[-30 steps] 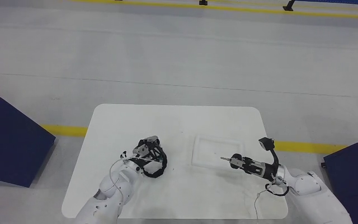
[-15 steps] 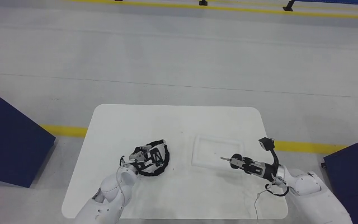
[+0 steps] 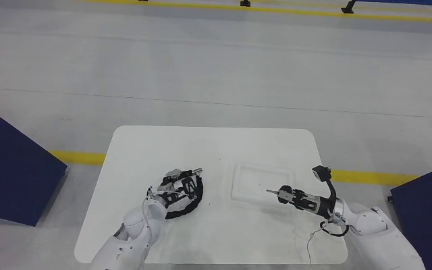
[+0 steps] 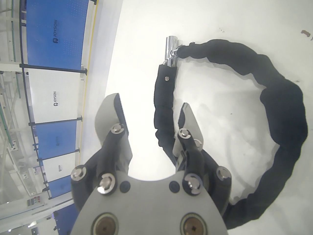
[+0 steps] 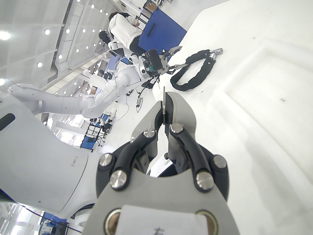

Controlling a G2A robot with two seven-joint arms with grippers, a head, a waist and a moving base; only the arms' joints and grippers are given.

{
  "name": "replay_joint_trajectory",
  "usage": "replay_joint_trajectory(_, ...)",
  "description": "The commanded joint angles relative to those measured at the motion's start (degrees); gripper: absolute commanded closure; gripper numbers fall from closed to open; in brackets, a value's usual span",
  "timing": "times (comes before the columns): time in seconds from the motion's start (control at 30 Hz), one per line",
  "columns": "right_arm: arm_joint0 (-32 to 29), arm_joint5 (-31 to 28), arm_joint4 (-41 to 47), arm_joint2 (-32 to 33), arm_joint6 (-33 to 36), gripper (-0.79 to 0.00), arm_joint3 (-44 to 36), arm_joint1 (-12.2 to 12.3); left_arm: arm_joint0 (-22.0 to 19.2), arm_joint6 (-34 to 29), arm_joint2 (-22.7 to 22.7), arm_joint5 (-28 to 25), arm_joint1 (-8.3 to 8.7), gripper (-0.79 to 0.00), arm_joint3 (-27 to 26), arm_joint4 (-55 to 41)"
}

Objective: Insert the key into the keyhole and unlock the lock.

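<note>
Black cloth-sleeved chain lock (image 4: 281, 113) with chrome cylinder (image 4: 170, 47) lies looped wider than before; left fingers (image 4: 188, 121) spread, right fingers (image 5: 181, 108) pinching the key (image 5: 163, 99).

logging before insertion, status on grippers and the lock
Left gripper open, straddling the black sleeve of the chain lock. Right gripper shut on the key, by the shallow recess in the table, apart from the lock. Key not yet inserted.

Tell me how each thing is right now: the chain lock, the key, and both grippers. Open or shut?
chain lock: lying in a loop on the table, ends joined at its metal cylinder, no key in it.
key: clamped in the right gripper, away from the chain lock.
left gripper: open, straddling a stretch of the chain lock.
right gripper: shut on the key.
</note>
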Motion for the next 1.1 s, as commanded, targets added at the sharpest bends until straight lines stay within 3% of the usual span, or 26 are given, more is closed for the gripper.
replay_joint_trajectory(0.0, 0.00, 0.00, 0.00, 0.00, 0.00, 0.000, 0.00, 0.00, -0.47, -0.40, 0.09, -0.10, -0.22, -0.785, 0.00, -1.03)
replay_joint_trajectory(0.17, 0.00, 0.00, 0.00, 0.00, 0.00, 0.000, 0.00, 0.00, -2.36, -3.82, -0.75, 0.41, -1.34, -0.785, 0.98, -9.88)
replay_joint_trajectory(0.47, 0.00, 0.00, 0.00, 0.00, 0.00, 0.000, 0.00, 0.00, -2.36, -3.82, -0.75, 0.41, -1.34, -0.785, 0.98, -9.88)
replay_joint_trajectory(0.57, 0.00, 0.00, 0.00, 0.00, 0.00, 0.000, 0.00, 0.00, -3.92, -6.44, -0.42, -4.25, -1.53, -0.785, 2.68, -11.26)
replay_joint_trajectory(0.63, 0.00, 0.00, 0.00, 0.00, 0.00, 0.000, 0.00, 0.00, -7.10, -10.50, 1.11, -8.81, -2.13, -0.785, 3.81, -12.30)
replay_joint_trajectory(0.8, 0.00, 0.00, 0.00, 0.00, 0.00, 0.000, 0.00, 0.00, -15.01, -19.19, 5.90, -13.92, -4.86, -0.785, 11.48, -19.30)
replay_joint_trajectory(1.07, 0.00, 0.00, 0.00, 0.00, 0.00, 0.000, 0.00, 0.00, -27.44, -22.00, 11.00, -17.44, -9.95, -0.785, 31.15, -33.38)
